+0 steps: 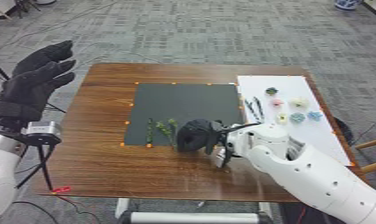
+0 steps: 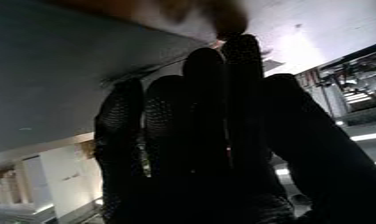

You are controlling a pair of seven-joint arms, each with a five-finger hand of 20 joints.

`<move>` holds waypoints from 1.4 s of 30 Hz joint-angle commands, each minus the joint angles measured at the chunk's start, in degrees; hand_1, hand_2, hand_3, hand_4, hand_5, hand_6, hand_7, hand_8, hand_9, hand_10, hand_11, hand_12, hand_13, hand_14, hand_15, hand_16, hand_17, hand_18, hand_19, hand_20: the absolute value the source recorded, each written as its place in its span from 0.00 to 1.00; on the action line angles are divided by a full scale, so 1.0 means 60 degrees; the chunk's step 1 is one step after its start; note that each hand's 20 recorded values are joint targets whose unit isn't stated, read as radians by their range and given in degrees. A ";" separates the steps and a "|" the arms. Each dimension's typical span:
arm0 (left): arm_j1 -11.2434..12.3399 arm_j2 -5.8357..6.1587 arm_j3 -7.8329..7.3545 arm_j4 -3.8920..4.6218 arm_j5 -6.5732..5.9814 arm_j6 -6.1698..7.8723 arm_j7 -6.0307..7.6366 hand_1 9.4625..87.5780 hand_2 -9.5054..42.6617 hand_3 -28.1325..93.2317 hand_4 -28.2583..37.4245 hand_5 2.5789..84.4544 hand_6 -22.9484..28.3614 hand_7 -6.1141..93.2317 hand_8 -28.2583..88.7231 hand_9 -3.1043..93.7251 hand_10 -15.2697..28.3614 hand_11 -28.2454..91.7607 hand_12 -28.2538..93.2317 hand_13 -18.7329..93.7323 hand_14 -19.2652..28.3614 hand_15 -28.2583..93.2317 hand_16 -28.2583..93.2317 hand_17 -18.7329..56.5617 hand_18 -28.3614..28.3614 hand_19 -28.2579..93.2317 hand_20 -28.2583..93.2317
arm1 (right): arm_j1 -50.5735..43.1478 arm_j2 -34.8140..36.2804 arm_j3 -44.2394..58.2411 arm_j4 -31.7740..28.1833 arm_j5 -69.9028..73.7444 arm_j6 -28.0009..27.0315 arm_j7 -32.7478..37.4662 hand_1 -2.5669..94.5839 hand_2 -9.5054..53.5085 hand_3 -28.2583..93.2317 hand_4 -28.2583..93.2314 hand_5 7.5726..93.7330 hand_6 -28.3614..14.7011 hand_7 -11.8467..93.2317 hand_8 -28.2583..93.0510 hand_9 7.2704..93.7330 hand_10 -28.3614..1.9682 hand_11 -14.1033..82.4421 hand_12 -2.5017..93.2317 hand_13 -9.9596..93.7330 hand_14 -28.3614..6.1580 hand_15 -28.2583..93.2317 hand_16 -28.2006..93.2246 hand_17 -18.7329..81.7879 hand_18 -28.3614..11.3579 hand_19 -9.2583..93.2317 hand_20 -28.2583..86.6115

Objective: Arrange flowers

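Two green stems [image 1: 158, 132] lay side by side on the dark mat [image 1: 183, 102], by its near edge toward the near left corner. Just beside them the right hand [image 1: 195, 135] hung over that edge, fingers curled and close together; any hold could not be told. Setting stems well probably called for a low, light touch, leaves uncrushed. Flower heads [image 1: 297, 102] waited on the white sheet [image 1: 331, 145].

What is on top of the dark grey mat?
On the mat, slender green stems lie toward the near left. The black-gloved right hand covers part of its near side, so what is beneath cannot be seen.
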 commanded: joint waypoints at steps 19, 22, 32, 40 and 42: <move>0.0043 -0.0095 -0.0028 -0.0029 -0.0064 0.0121 -0.0007 0.20 0.07 0.83 0.00 0.25 0.49 0.27 0.15 0.18 0.56 0.41 0.39 0.22 0.66 0.55 0.19 0.10 0.81 0.55 0.30 | -0.0990 0.0518 0.1625 -0.1235 0.0331 0.1094 0.0673 0.29 0.32 1.00 0.09 0.58 0.68 0.44 0.16 0.63 0.54 0.61 0.65 0.65 0.48 0.88 0.52 0.45 0.19 0.87 0.69; 0.0087 -0.0109 -0.0068 -0.0044 -0.0067 0.0110 -0.0002 0.20 0.07 0.83 0.00 0.25 0.48 0.27 0.15 0.18 0.55 0.40 0.39 0.22 0.65 0.55 0.19 0.10 0.81 0.55 0.30 | -0.1296 0.0373 0.2172 -0.1469 0.1246 0.0608 -0.0001 0.30 0.31 1.00 0.09 0.57 0.68 0.44 0.15 0.64 0.54 0.61 0.66 0.65 0.48 0.88 0.53 0.45 0.19 0.87 0.69; 0.0008 -0.0072 0.0033 -0.0009 -0.0081 0.0085 0.0018 0.19 0.06 0.84 0.00 0.25 0.48 0.28 0.15 0.19 0.55 0.41 0.39 0.22 0.65 0.55 0.19 0.10 0.80 0.55 0.30 | -0.0418 -0.0046 0.0850 -0.1036 0.0561 0.0475 -0.0083 0.34 0.31 1.00 0.10 0.47 0.69 0.41 0.09 0.63 0.56 0.57 0.69 0.65 0.50 0.86 0.57 0.45 0.20 0.87 0.69; -0.0072 -0.0050 0.0099 0.0030 -0.0076 0.0022 -0.0019 0.20 0.06 0.84 0.00 0.25 0.48 0.29 0.15 0.19 0.55 0.41 0.39 0.22 0.65 0.55 0.19 0.10 0.81 0.55 0.30 | 0.0256 -0.0132 0.0039 -0.0227 0.0253 0.0652 0.0473 0.32 0.30 1.00 0.10 0.44 0.69 0.36 0.11 0.63 0.56 0.58 0.68 0.66 0.48 0.88 0.54 0.46 0.18 0.88 0.69; -0.0052 -0.0055 0.0092 0.0029 -0.0070 0.0018 -0.0008 0.20 0.07 0.84 0.00 0.25 0.48 0.29 0.15 0.19 0.56 0.41 0.39 0.22 0.65 0.56 0.19 0.10 0.81 0.55 0.30 | 0.0311 -0.0107 -0.0075 -0.0145 0.0224 0.0766 0.0618 0.32 0.30 1.00 0.10 0.45 0.69 0.35 0.11 0.63 0.56 0.58 0.68 0.67 0.48 0.88 0.54 0.46 0.18 0.88 0.69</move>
